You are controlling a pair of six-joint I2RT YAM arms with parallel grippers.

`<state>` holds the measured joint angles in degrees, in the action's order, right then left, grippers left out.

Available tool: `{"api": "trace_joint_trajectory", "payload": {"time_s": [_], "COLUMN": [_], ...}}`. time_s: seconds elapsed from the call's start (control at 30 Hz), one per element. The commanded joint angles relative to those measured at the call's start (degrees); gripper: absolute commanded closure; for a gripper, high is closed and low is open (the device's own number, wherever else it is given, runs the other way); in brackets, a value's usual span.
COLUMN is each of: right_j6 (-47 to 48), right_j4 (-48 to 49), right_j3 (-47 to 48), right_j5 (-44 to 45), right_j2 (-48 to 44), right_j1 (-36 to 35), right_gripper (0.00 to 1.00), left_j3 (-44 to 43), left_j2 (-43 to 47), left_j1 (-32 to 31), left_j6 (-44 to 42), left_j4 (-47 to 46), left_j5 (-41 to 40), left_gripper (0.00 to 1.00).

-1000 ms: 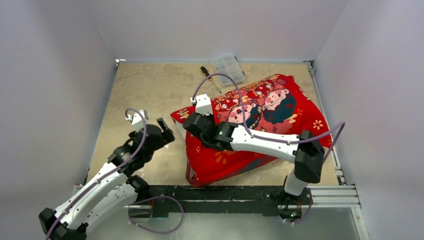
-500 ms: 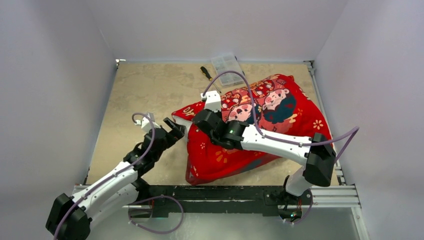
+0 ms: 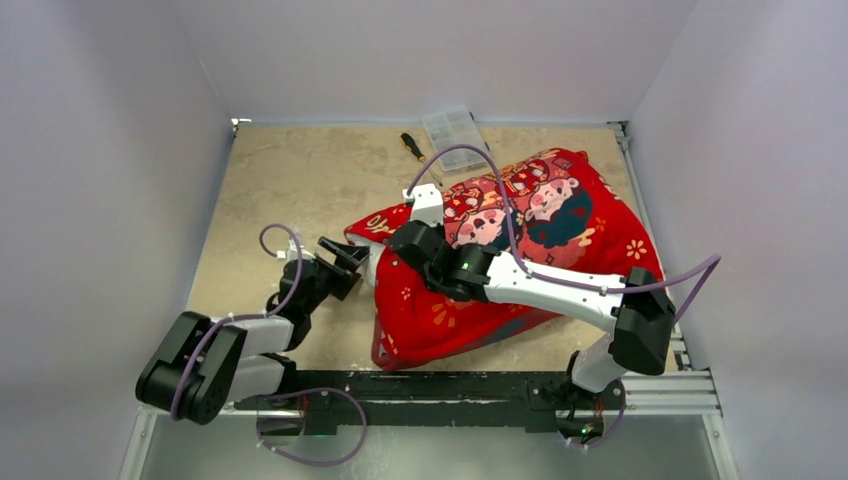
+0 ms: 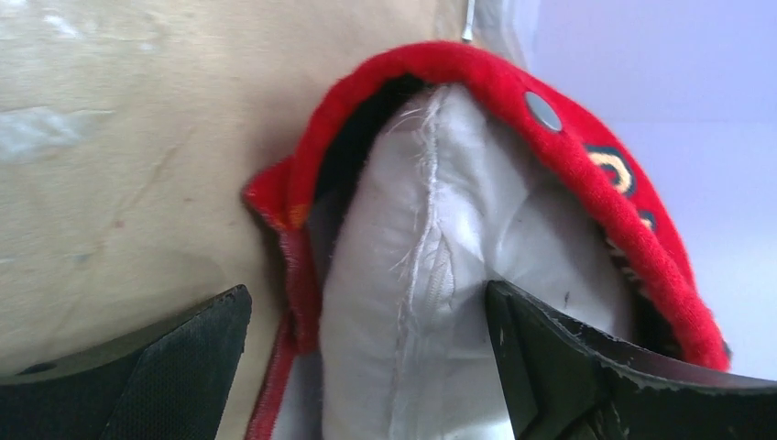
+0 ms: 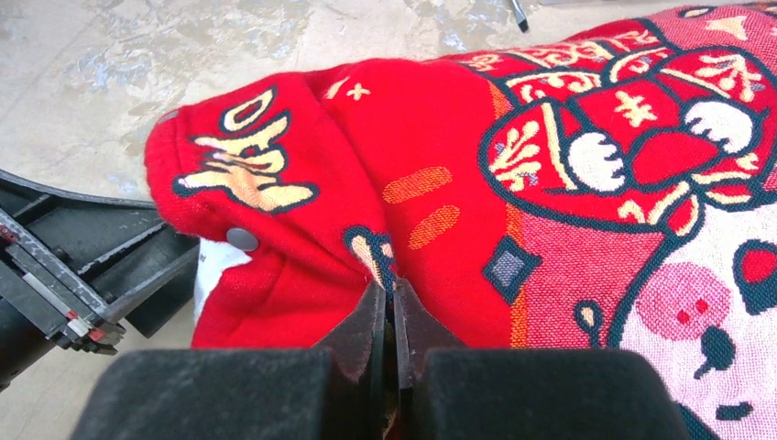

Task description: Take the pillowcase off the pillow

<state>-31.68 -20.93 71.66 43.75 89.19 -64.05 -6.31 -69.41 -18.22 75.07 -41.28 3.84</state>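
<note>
you have two grippers and one cushion to watch. your left gripper (image 4: 366, 304) is released, its two fingers (image 4: 197, 353) spread wide. between them stands the white pillow (image 4: 431, 275), one corner of it, with a frayed seam running down the middle. the red pillowcase (image 4: 586, 170) curls over this corner like a hood, just ahead of the fingers, and one metal snap button (image 4: 544, 111) shows on its rim. i cannot tell whether the fingers press on the pillow or only stand beside it.

your right gripper (image 5: 392, 298) is clenched on a small fold of the pillowcase, close behind the open edge. the left gripper's black fingers show to its left, near this edge.

from above, the pillowcase covers the rest of the pillow, under and beyond the right arm. far beyond both grippers, one screwdriver (image 3: 411, 146) and one clear plastic box (image 3: 455, 125) lie at the back of the table (image 3: 300, 180).
</note>
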Motion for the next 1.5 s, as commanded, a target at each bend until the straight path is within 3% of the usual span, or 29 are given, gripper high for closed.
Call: {"api": "trace_joint_trajectory", "payload": {"time_s": [0.0,0.17,0.3,0.4,0.47,0.63,0.73,0.9,1.03,1.1,1.13,1.23,1.33,1.37,1.47], "right_j6": [1.5,1.5,1.7,1.7,1.6,-0.9,-2.9,-3.9,-0.9,1.3,2.1,3.8,4.1,3.8,1.2], "right_j4": [1.8,1.8,2.1,2.2,2.0,1.1,0.6,4.3,9.5,11.8,13.3,15.7,17.5,17.6,15.6], "right_j3": [-0.5,-0.3,-0.1,0.1,-0.1,-1.2,-2.0,-4.3,-6.3,-6.6,-6.7,-7.2,-8.5,-8.7,-8.7], "right_j5": [1.8,1.6,1.3,1.5,1.7,1.9,1.8,-1.2,-6.4,-10.9,-12.1,-18.0,-17.9,-17.0,-14.4], "right_j2": [-2.4,-1.9,-1.8,-1.7,-1.9,-2.9,-4.9,-11.7,-15.3,-16.1,-16.5,-18.9,-22.5,-23.2,-23.4], "right_j1": [0.8,0.8,0.8,0.8,0.8,4.0,9.1,17.9,19.5,19.5,19.5,19.5,19.5,19.6,20.1], "right_gripper": [1.0,1.0,1.0,1.0,1.0,1.0,1.0,1.0,0.99,0.93,0.84,0.45,0.1,0.03,0.01], "left_j3": [0.7,-0.2,-3.6,-5.7,-5.7,-5.7,-8.2,-15.9,-22.0,-25.3,-27.0,-31.6,-36.9,-39.0,-45.7], "left_j2": [-3.3,-1.5,0.0,-0.7,-1.1,4.6,14.0,31.5,37.2,35.8,34.5,31.6,31.0,30.7,27.5], "left_j1": [0.2,-0.2,-2.8,-5.7,-6.3,-6.3,-6.3,-6.1,-6.0,-6.0,-6.0,-6.0,-6.0,-6.0,-6.0], "left_j6": [4.0,3.7,0.0,-2.5,-2.9,-4.4,-8.5,-15.8,-20.6,-24.3,-26.1,-31.0,-34.3,-35.2,-37.8], "left_j4": [-20.7,-21.1,-13.2,-10.0,-9.7,-4.1,10.9,43.3,55.8,57.7,58.9,61.2,62.4,62.8,64.7], "left_j5": [9.2,9.7,7.6,5.2,4.7,4.9,2.3,-12.1,-17.4,-16.3,-15.2,-13.5,-14.4,-15.1,-16.3], "left_gripper": [0.03,0.03,0.04,0.13,0.32,0.98,1.0,1.0,1.0,1.0,1.0,1.0,1.0,1.0,1.0]}}
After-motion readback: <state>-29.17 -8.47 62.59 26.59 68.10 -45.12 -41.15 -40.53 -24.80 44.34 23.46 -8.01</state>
